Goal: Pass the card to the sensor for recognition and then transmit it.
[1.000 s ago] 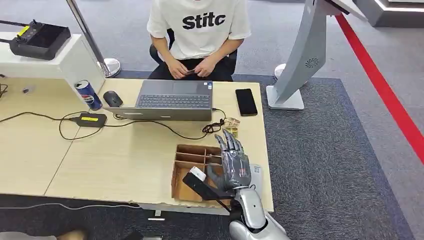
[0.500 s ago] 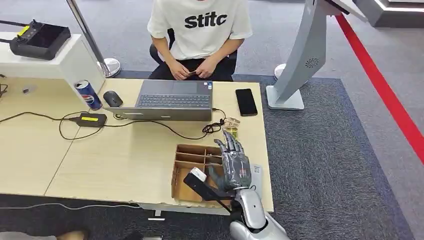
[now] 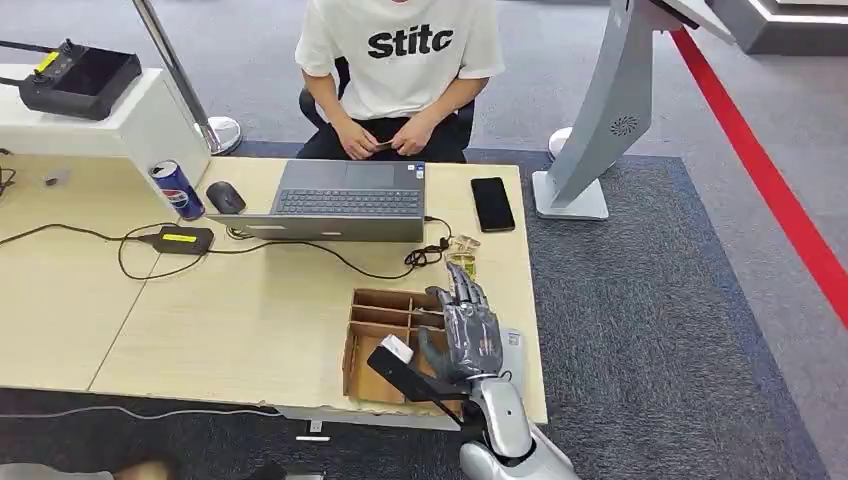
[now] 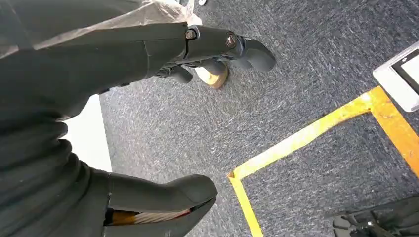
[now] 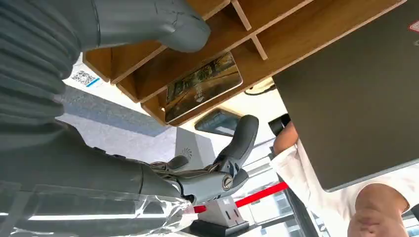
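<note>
Right hand (image 3: 468,325) over the right part of a brown fibreboard organiser tray (image 3: 372,345), fingers (image 3: 462,285) partly bent, holding nothing; thumb set apart above a divider in the right wrist view. Tray is shallow and rectangular, split by thin slats into several compartments, standing at the near right edge of the pale wood-grain tabletop (image 3: 250,310). Card (image 5: 203,86), flat and glossy with rounded corners and a dark printed picture, lies flat on the floor of one compartment near the tray's outer wall, just beyond the thumb tip, not touched. Black camera mount (image 3: 405,372) with a white block on its top, fixed to the right arm, slants above the tray's near rim. Left hand (image 4: 148,49) hangs over speckled grey carpet (image 4: 306,98) crossed by yellow tape; fingers loosely apart, nothing in them. Farther back: grey laptop (image 3: 345,200), black phone (image 3: 492,203), blue soda can (image 3: 177,188), black mouse (image 3: 225,196). Person in white T-shirt (image 3: 400,50) seated behind the laptop.
</note>
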